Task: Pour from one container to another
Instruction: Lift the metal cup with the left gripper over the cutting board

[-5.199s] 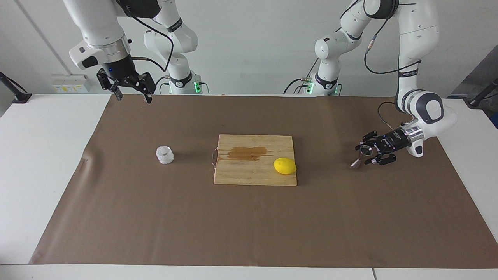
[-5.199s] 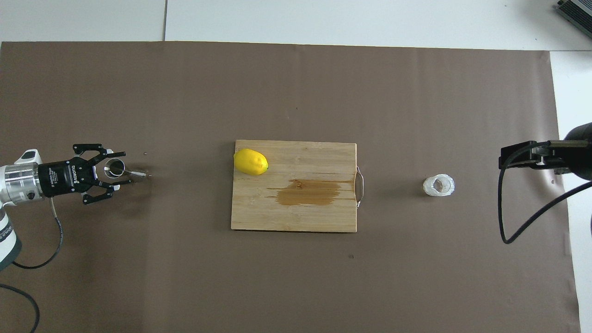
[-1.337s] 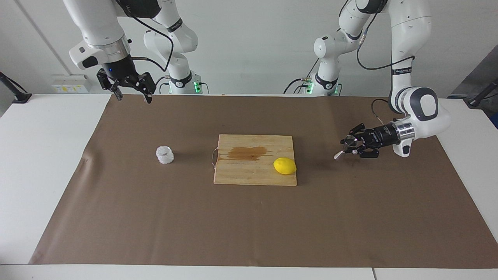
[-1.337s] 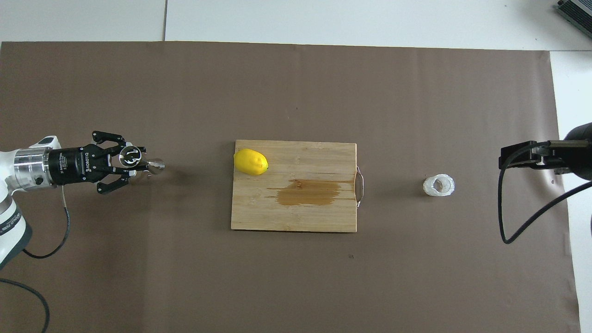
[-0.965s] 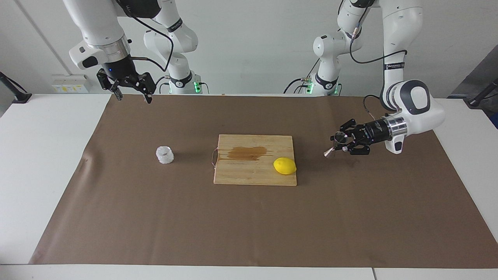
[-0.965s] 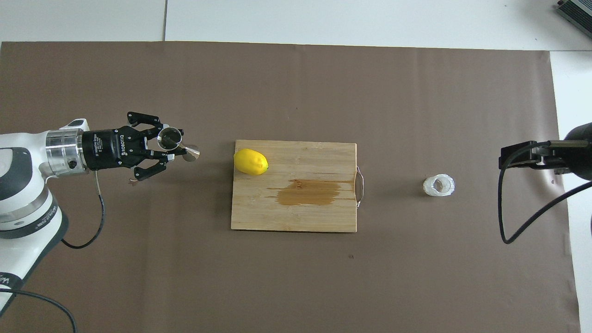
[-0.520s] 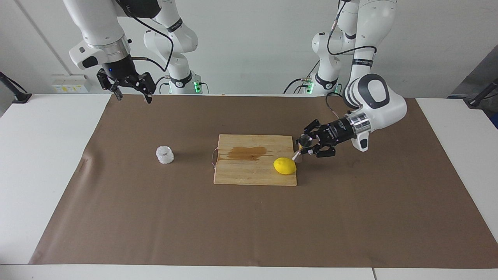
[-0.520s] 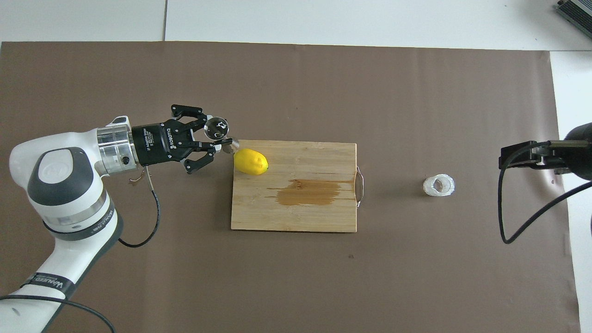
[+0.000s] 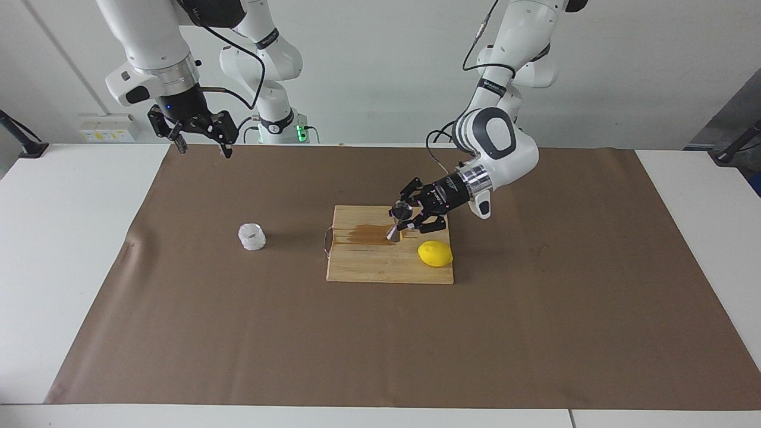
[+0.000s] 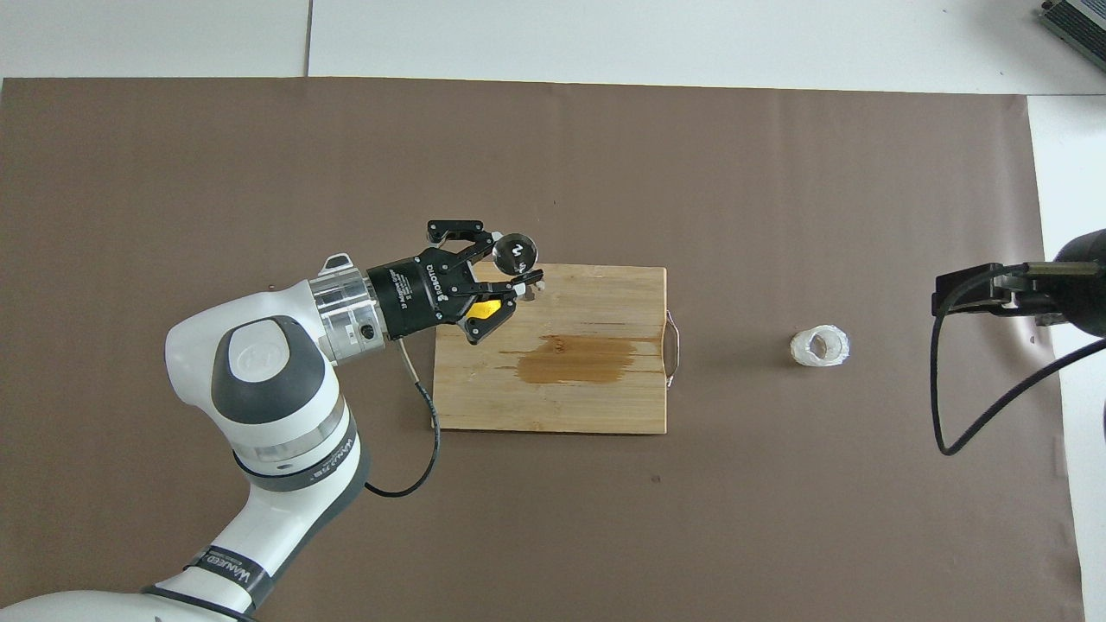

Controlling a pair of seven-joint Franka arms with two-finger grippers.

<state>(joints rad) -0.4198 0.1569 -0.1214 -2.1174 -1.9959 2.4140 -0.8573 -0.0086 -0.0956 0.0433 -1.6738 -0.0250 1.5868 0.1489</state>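
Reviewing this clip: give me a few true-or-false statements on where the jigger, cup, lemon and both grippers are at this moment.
1. The left gripper holds the metal jigger over the cutting board. True.
2. The whitish cup stands on the cutting board. False: it stands on the brown paper, toward the right arm's end.
3. The right gripper is closed on the cup. False: it hangs open, holding nothing.
4. The lemon lies on the cutting board. True.
5. The jigger is upside down over the cup. False: it is over the board, apart from the cup.

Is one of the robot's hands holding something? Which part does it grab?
Yes. The left end effector holds the small shiny metal hourglass-shaped jigger around its narrow waist. The right end effector holds nothing.
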